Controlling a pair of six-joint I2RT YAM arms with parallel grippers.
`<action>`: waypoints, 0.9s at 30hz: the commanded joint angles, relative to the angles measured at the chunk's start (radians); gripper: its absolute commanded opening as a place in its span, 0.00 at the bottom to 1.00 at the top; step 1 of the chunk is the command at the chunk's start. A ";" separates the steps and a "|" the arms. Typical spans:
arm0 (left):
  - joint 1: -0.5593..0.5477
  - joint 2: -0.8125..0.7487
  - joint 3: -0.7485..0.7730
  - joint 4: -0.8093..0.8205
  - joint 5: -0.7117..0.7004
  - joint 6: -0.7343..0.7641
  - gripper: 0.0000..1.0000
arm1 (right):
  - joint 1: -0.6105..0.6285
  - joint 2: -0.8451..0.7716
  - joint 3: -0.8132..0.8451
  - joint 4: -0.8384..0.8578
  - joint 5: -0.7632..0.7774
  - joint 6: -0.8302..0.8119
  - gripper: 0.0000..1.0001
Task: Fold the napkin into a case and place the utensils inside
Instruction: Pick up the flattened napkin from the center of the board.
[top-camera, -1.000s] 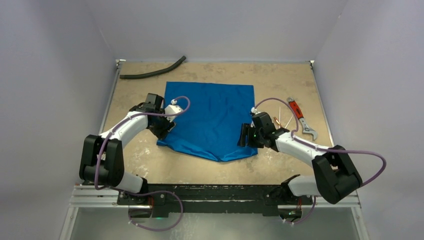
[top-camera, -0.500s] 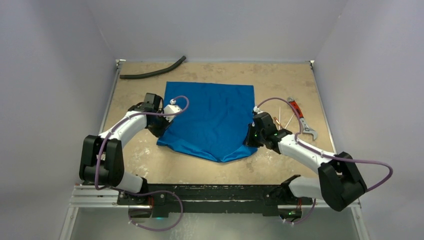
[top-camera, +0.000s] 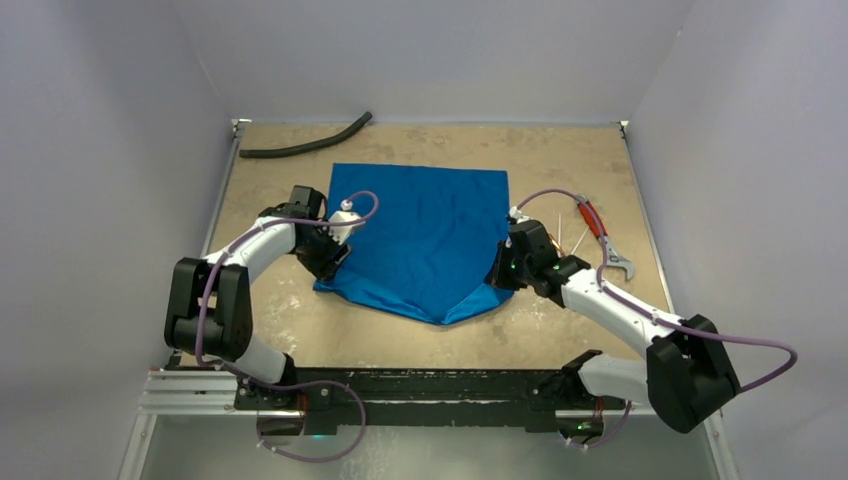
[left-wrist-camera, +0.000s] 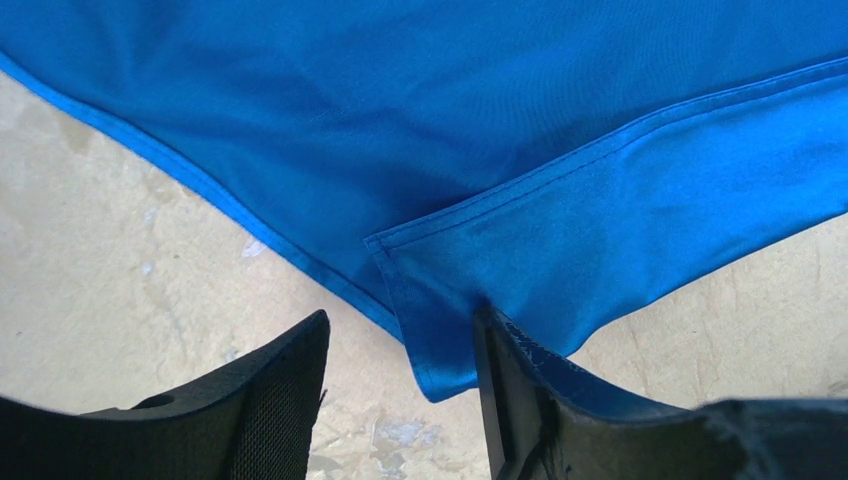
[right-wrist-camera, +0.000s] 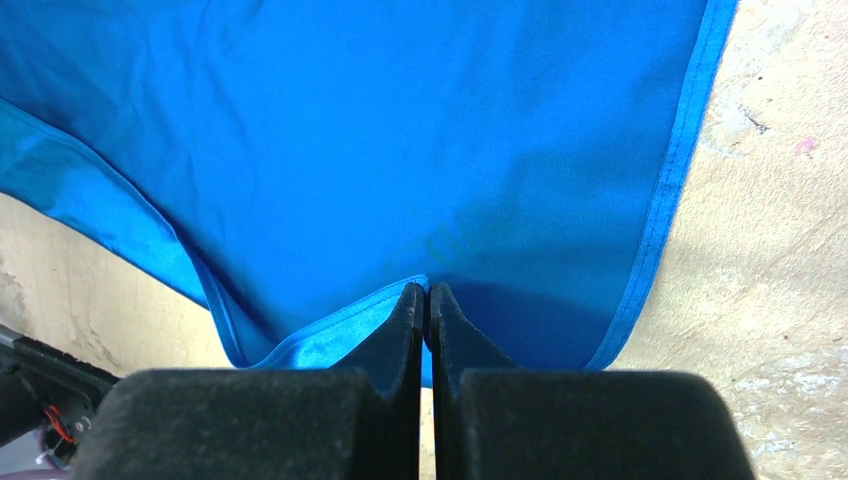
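Observation:
The blue napkin (top-camera: 425, 235) lies spread on the tan table, its near edge coming to a point; no case shape is in view. My right gripper (top-camera: 500, 274) is at the napkin's near right corner and is shut on its hem (right-wrist-camera: 427, 295), which is lifted and turned inward. My left gripper (top-camera: 326, 257) is open at the near left corner. That folded corner (left-wrist-camera: 440, 365) lies between its fingers (left-wrist-camera: 402, 330), with cloth resting against the right finger (left-wrist-camera: 520, 380). The utensils (top-camera: 577, 240) lie right of the napkin, partly hidden behind the right arm.
A red-handled wrench (top-camera: 603, 240) lies just right of the utensils. A black hose (top-camera: 305, 145) curves along the far left of the table (top-camera: 560, 160). Grey walls enclose the left, right and back sides.
The right gripper has moved onto the napkin's near right corner and closed on it, drawing that corner inward. The left arm has shifted slightly at the left corner.

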 joint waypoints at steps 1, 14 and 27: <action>0.010 0.014 0.024 -0.006 0.081 -0.033 0.52 | 0.009 -0.016 -0.005 0.009 -0.015 0.017 0.00; 0.011 0.041 0.018 0.011 0.137 -0.066 0.54 | 0.011 -0.063 0.022 0.019 -0.034 0.013 0.00; 0.013 0.068 0.012 0.073 0.038 -0.143 0.26 | 0.012 -0.088 0.049 0.029 -0.063 0.006 0.00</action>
